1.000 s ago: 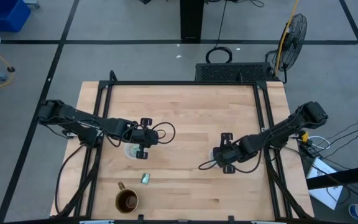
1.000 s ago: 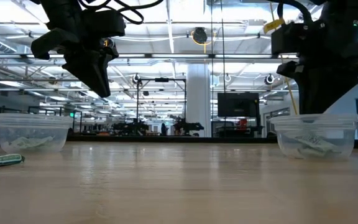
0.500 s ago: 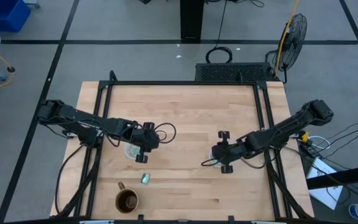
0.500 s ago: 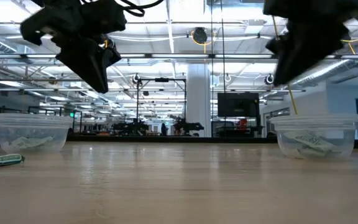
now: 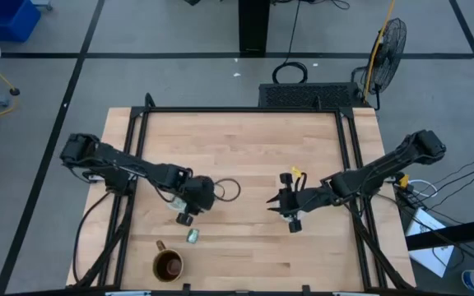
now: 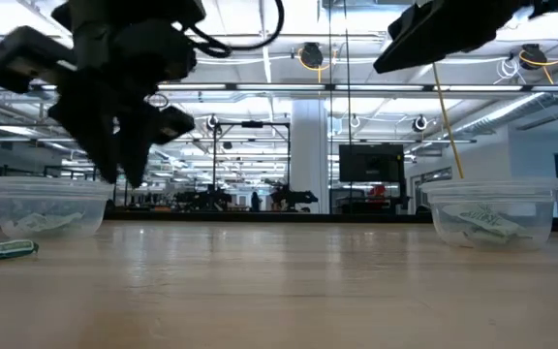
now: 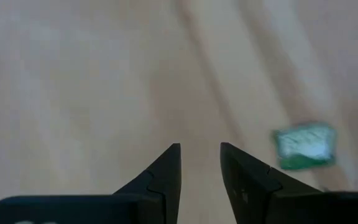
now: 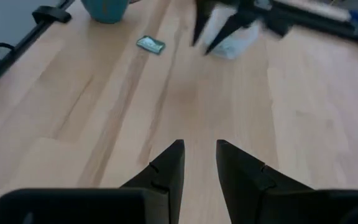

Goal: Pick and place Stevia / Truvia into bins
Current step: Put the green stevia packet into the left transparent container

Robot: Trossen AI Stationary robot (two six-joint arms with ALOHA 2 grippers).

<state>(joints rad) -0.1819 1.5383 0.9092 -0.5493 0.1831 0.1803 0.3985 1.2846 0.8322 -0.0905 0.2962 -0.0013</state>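
Paper packet lies flat on the table just ahead of the left gripper, whose fingers are slightly parted and empty. Probably light and limp; pinch across its short edges. The right gripper hangs released, well apart.

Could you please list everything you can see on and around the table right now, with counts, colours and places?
Stevia packet: one loose, green and white, flat on the table near the mug.
Clear plastic cups: two; left cup and right cup, each with packets inside.
Mug: one, teal, front edge.
Table: one, light wood.
Fan: one, black, on the floor behind.
Left gripper: jaws open, above the loose packet.
Right gripper: jaws open, empty, mid-table.
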